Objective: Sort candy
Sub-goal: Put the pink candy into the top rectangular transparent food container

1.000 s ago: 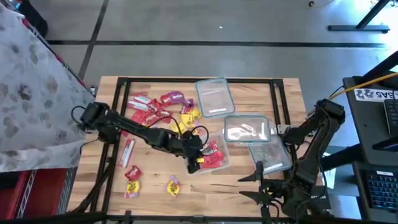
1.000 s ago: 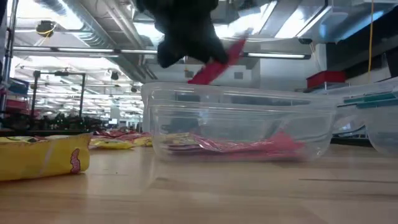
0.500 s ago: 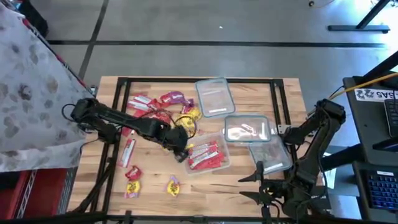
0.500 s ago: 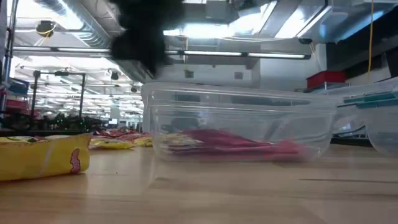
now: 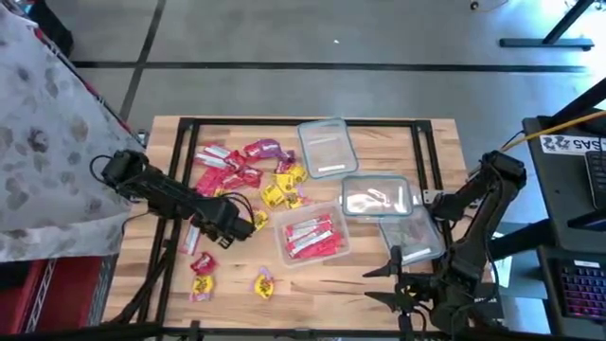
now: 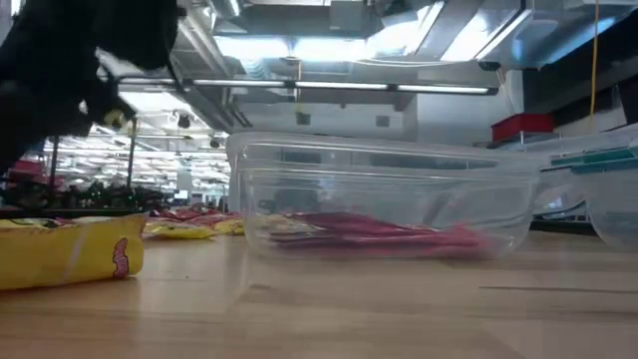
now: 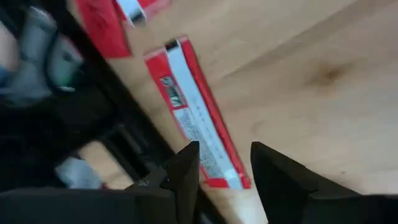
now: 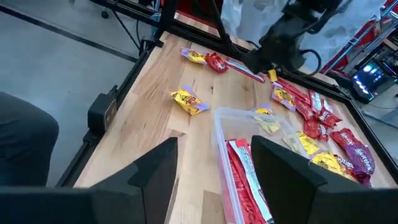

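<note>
A light wooden table (image 5: 379,275) with visible grain carries everything, edged by a dark metal frame; around it lies grey concrete floor, and the low view looks into a hall with bright ceiling lights and racks.

At the near edge the right gripper (image 5: 402,284) waits, fingers spread wide and empty, beside a clear container (image 5: 414,237). Just ahead, two yellow sweets (image 5: 263,282) and a red one (image 5: 202,261) lie loose on the wood.

Next comes the clear tub (image 5: 343,248) holding several red packets (image 5: 311,237), laid flat side by side, their long axes running roughly along the tub's length.

Left of it the left gripper (image 5: 239,227) hovers low over the table, fingers parted with nothing between them; its wrist view shows a long red-and-white packet (image 7: 198,118) lying flat on the wood just beyond the fingertips, slanted. Its printing is too blurred to read.

Farther back, a scatter of red, yellow and purple candy (image 5: 248,170) spreads across the table, with two more clear containers (image 5: 327,147) beyond it on the right.
</note>
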Controlling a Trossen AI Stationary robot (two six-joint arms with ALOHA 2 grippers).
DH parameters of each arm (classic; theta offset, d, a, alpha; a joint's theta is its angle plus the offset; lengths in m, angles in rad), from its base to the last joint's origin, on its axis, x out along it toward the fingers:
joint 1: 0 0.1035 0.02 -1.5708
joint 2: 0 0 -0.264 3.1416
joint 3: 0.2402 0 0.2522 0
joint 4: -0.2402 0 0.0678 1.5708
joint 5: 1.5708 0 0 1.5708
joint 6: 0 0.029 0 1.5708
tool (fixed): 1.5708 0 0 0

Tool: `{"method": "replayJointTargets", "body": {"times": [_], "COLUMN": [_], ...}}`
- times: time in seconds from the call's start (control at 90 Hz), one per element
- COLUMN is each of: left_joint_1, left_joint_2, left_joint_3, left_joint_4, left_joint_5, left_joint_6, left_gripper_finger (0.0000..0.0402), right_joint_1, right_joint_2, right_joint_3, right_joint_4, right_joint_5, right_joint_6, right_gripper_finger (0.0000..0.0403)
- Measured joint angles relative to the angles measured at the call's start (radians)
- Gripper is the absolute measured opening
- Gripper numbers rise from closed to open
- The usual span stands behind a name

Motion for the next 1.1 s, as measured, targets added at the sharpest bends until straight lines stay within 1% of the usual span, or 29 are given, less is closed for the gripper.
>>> {"method": "replayJointTargets", "body": {"times": [0.144, 0.356, 0.478, 0.589, 0.644, 0.711, 0.778, 0.856, 0.9, 1.0, 1.1], "left_joint_1": [0.03, 0.061, 0.084, 0.095, 0.095, 0.095, 0.091, 0.085, 0.081, 0.067, 0.052], "left_joint_2": [-0.047, -0.066, -0.072, -0.074, -0.072, -0.068, -0.067, -0.065, -0.066, -0.059, -0.064], "left_joint_3": [-0.122, -0.229, -0.293, -0.308, -0.302, -0.288, -0.27, -0.236, -0.213, -0.139, -0.014], "left_joint_4": [0.041, 0.167, 0.251, 0.277, 0.278, 0.283, 0.294, 0.342, 0.372, 0.385, 0.36], "left_joint_5": [0.074, 0.082, 0.119, 0.13, 0.126, 0.122, 0.113, 0.106, 0.096, 0.045, -0.007], "left_joint_6": [-0.034, -0.044, -0.055, -0.063, -0.04, -0.01, 0.015, 0.031, 0.039, 0.067, 0.092], "left_gripper_finger": [0.0128, 0.0128, 0.0128, 0.0127, 0.0123, 0.0105, 0.0074, 0.0028, 0.0013, 0.0005, 0.0001], "right_joint_1": [0.0, 0.0, 0.0, 0.0, 0.0, 0.0, 0.0, 0.0, 0.0, 0.0, 0.0], "right_joint_2": [0.0, 0.0, 0.0, 0.0, 0.0, 0.0, 0.0, 0.0, 0.0, 0.0, 0.0], "right_joint_3": [0.0, 0.0, 0.0, 0.0, 0.0, 0.0, 0.0, 0.0, 0.0, 0.0, 0.0], "right_joint_4": [0.0, 0.001, 0.001, 0.002, 0.002, 0.002, 0.002, 0.002, 0.001, 0.0, 0.0], "right_joint_5": [0.0, 0.008, 0.006, 0.0, 0.0, 0.0, 0.001, 0.001, 0.001, 0.001, 0.002], "right_joint_6": [-0.006, -0.007, -0.002, 0.001, 0.001, 0.001, 0.001, 0.002, 0.001, 0.001, -0.007], "right_gripper_finger": [0.0193, 0.0193, 0.0193, 0.0193, 0.0193, 0.0193, 0.0193, 0.0193, 0.0193, 0.0193, 0.0193]}}
